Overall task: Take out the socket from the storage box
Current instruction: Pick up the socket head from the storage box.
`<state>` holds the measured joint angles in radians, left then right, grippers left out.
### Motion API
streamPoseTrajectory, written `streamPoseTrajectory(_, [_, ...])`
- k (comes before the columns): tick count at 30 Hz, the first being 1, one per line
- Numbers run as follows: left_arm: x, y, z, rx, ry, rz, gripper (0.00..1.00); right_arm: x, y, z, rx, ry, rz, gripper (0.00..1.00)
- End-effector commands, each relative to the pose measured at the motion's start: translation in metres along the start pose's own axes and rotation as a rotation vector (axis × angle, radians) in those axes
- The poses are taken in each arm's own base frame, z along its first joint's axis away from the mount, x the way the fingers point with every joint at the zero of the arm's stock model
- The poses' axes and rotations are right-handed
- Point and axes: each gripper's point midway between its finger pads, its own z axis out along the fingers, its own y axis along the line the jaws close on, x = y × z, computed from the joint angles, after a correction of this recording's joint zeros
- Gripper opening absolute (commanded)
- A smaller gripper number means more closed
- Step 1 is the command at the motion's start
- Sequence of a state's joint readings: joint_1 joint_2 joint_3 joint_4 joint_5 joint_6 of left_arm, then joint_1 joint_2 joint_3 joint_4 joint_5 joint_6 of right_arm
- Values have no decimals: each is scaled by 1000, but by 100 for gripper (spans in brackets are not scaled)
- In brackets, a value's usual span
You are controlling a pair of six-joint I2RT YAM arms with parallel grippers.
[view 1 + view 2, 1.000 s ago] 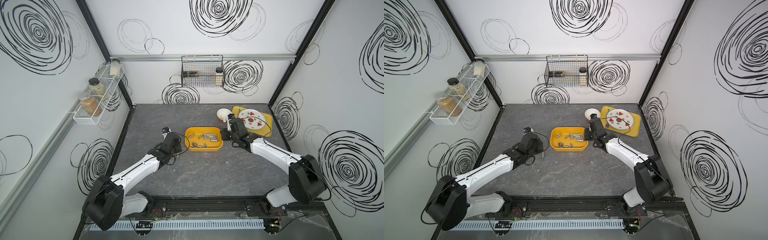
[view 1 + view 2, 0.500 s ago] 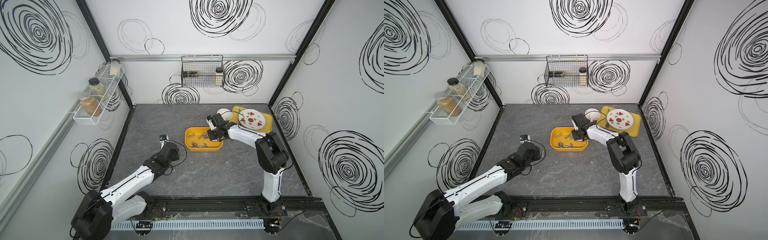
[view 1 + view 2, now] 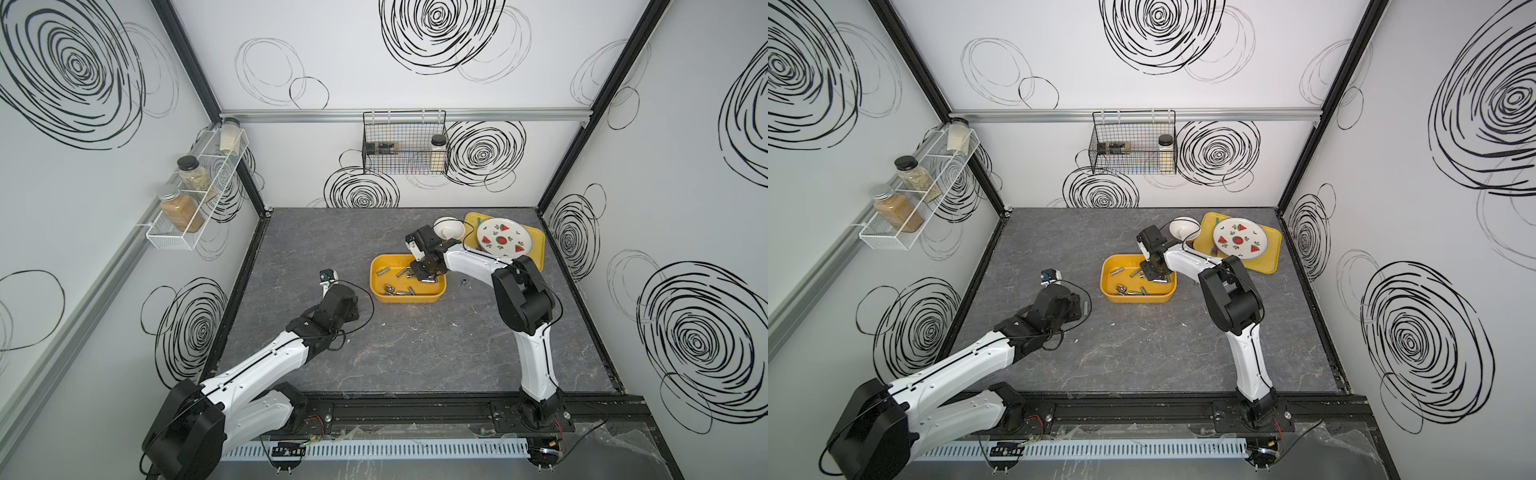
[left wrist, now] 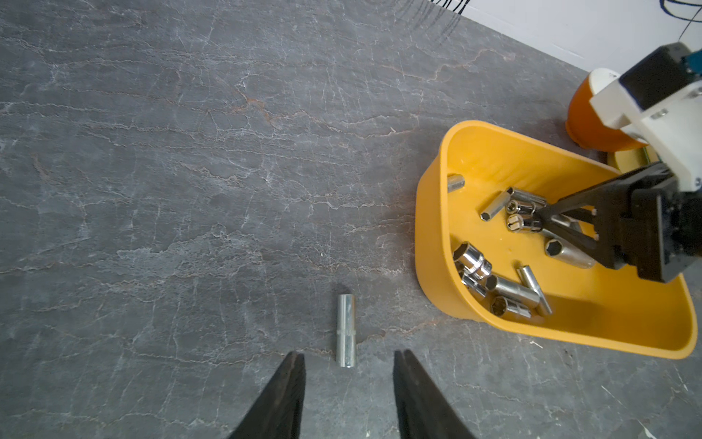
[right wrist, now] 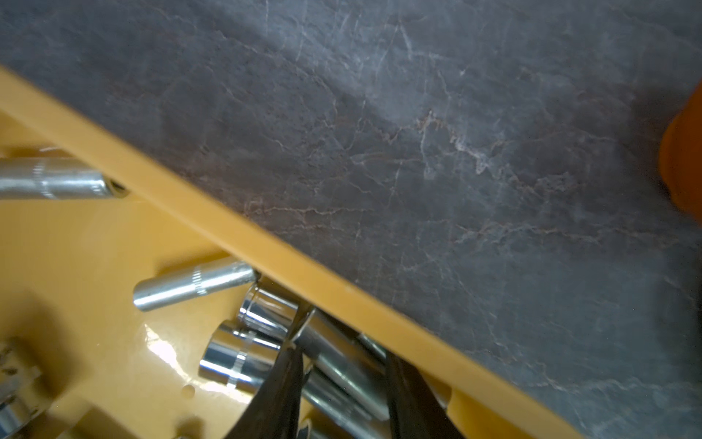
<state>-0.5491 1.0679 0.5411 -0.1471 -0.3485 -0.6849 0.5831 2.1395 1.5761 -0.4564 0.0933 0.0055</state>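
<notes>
A: Right gripper point(image 5: 342, 365) is down inside the storage box point(image 3: 407, 299), hard by the far wall. Why there?

B: A long socket point(image 5: 342, 376) lies along that wall. Fingers narrowly parted, one on each side of it. No visible clamp yet.

A: Left gripper point(image 4: 347, 355)?

B: Hangs over the table point(image 4: 152, 190), apart from the box, likely leaving room. Fingers apart, empty. A lone socket point(image 4: 346, 330) lies on the table, its near end just between the tips.
</notes>
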Motion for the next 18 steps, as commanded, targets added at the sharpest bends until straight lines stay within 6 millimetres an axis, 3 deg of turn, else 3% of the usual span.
streamPoseTrajectory(1, [-8,-8,-1,31,-29,-5,46,9,3,4,-15,48,-22,41])
streamPoseTrajectory(9, [-6,-8,2,20,-22,3,46,25,6,18,-24,114,-4,36])
streamPoseTrajectory(18, [-4,-8,6,10,-11,9,46,21,18,7,-89,88,90,31])
